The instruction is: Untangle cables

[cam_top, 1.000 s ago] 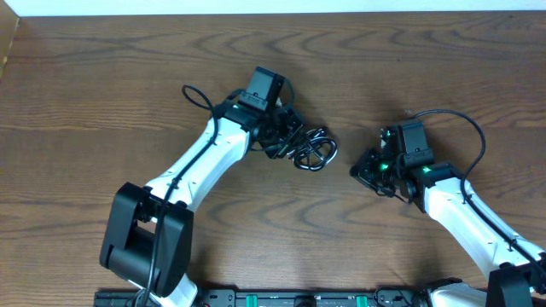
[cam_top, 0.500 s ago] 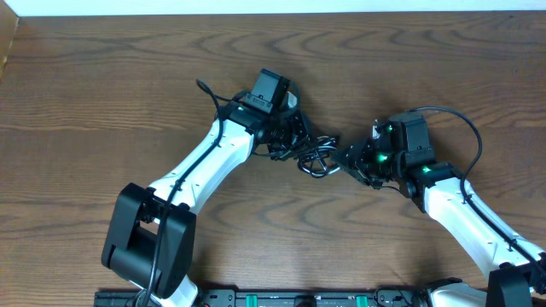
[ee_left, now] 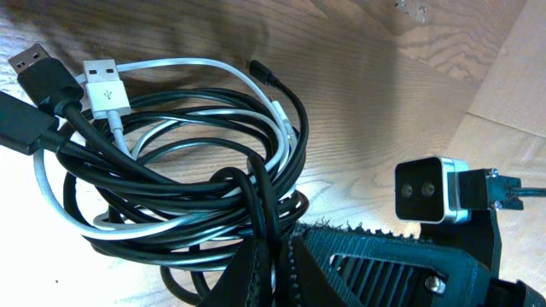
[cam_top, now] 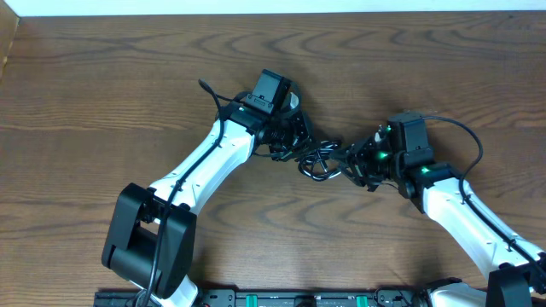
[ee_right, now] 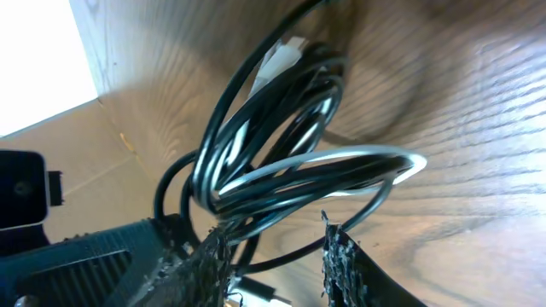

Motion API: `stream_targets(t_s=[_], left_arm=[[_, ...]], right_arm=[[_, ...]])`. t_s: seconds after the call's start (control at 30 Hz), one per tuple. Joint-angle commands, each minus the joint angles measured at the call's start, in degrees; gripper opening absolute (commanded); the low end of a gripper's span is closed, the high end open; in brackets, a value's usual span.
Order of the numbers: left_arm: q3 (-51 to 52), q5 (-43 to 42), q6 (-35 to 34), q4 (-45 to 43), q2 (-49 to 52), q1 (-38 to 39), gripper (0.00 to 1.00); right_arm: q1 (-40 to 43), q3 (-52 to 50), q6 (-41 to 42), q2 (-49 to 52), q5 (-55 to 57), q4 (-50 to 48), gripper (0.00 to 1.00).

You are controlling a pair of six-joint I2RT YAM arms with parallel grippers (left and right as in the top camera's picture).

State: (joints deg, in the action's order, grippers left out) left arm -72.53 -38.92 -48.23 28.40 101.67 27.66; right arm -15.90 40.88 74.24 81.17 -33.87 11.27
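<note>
Wooden surface [cam_top: 102, 77]. Left tool [cam_top: 296, 143]: pressed together, pinching the cables [cam_top: 317, 160]. Right tool [cam_top: 351, 162]: spread, straddling loose strands. The cables: black-and-white coil at centre, long axis left-right between both tools. Black plug [ee_left: 38, 64], white plug [ee_left: 104, 81]: side by side, pointing upper left in the left wrist view.

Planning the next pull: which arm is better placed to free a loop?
Probably right: the right gripper sits open astride loops of the thin black and white cables; the left gripper is clamped on them.
</note>
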Motion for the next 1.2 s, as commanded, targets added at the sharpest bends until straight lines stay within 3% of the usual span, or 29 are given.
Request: stream_targets(t_s=[0.0,0.2,0.27,0.4,0.9,1.17], left_arm=[[0.1,-1.2,-1.4,0.0,-1.7,0.6,0.07],[0.1,-1.2,-1.9,-0.4,-1.7,3.0,0.07],[0.1,-1.2,-2.1,-0.5,-1.7,3.1,0.07],[0.1,-1.2,-3.1,-0.8,-1.7,3.0,0.07],[0.1,1.0,-3.8,-4.1,-1.7,2.3,0.07],[0.1,1.0,-5.9,-4.6,-1.7,-0.1,0.07]], right_arm=[[-1.6,0.3,4.5,0.2,-0.1,-1.3,0.35],[-3.5,0.3,6.6,0.2,2.2,-4.1,0.31],[-3.6,0.3,6.6,0.2,2.8,-4.1,0.24],[-3.6,0.3,5.8,0.2,4.2,-4.0,0.01],[-3.6,0.3,-18.5,0.2,5.5,1.2,0.01],[-3.6,0.3,-29.1,0.2,12.0,6.9,0.01]])
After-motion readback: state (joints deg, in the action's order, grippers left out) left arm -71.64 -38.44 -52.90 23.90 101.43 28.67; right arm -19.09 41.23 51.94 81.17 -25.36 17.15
